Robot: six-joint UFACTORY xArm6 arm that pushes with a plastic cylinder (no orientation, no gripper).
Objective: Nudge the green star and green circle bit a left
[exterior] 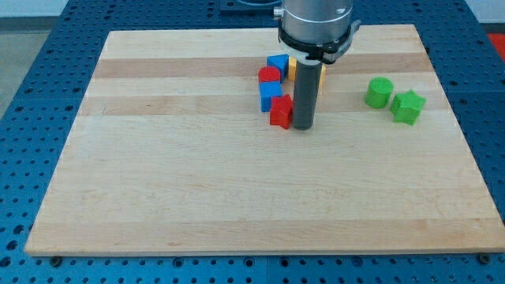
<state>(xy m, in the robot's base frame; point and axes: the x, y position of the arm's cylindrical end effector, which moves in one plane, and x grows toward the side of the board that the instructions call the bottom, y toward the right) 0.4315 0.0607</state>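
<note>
The green circle [379, 92] and the green star [408, 107] sit side by side, touching or nearly so, at the view's right on the wooden board [197, 181]. My tip [304, 126] rests on the board near the middle top, well to the left of both green blocks. It stands right beside a red block [281, 111], at that block's right.
A cluster sits left of my tip: a blue block [270, 95], a red circle [269, 76] and another blue block [278, 63]. A yellow block [291, 69] is partly hidden behind the rod. The board's right edge lies close beyond the green star.
</note>
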